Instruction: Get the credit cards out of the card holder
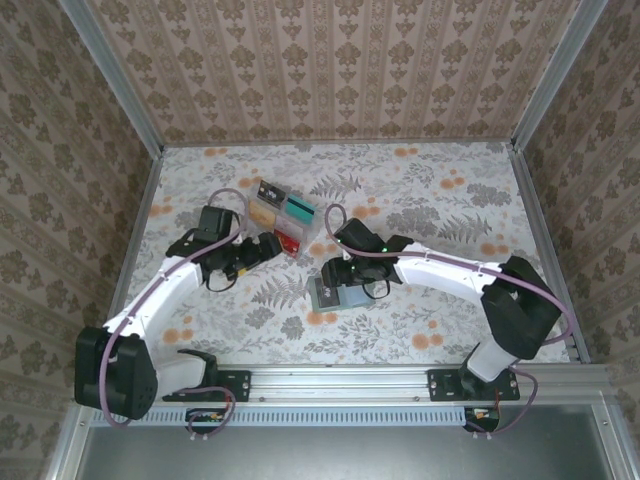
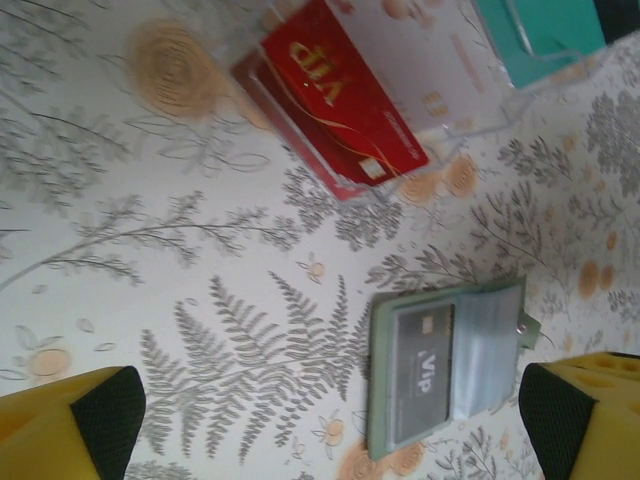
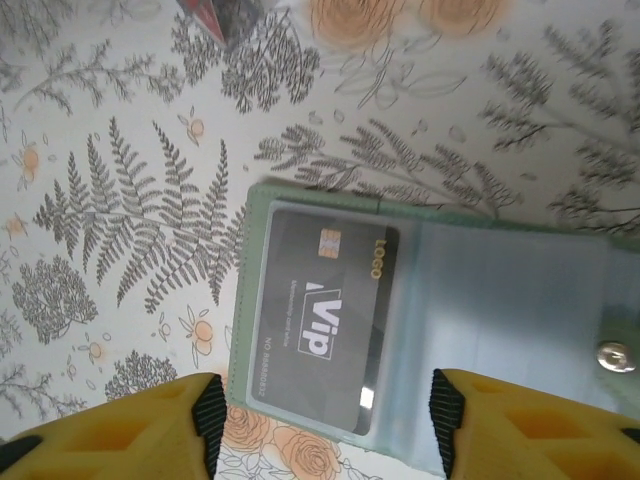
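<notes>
Yellow-fingered and spread fully wide, the left claw [image 2: 322,425] is hovering empty at the left of the floral table [image 1: 430,190], just to the near left of the clear tray [image 1: 285,222] in which a red card [image 2: 335,95] is lying. Moving right, the card holder [image 3: 500,310] is lying open and flat near the table's middle, well apart from the tray. A dark grey credit card [image 3: 320,320] is sitting on its left half, and a snap stud [image 3: 612,353] is showing on the lining of the other half. Whether the card is tucked into a slot, or whether further cards are lying beneath it, cannot be told. Directly over the holder, the right claw [image 3: 325,430] is hanging with its jaws partly apart and gripping nothing. One finger is standing at the holder's card-side edge, the other is over the lining, and the card's end is lying between them. Contact with the holder has not been made. In my judgement the main risk is that closing here would be pinching the leather along with the card, so that the whole holder is being lifted or dragged, since nothing is pinning it down. The thin, flat card is also offering little edge, so the fingers may be sliding off it.
</notes>
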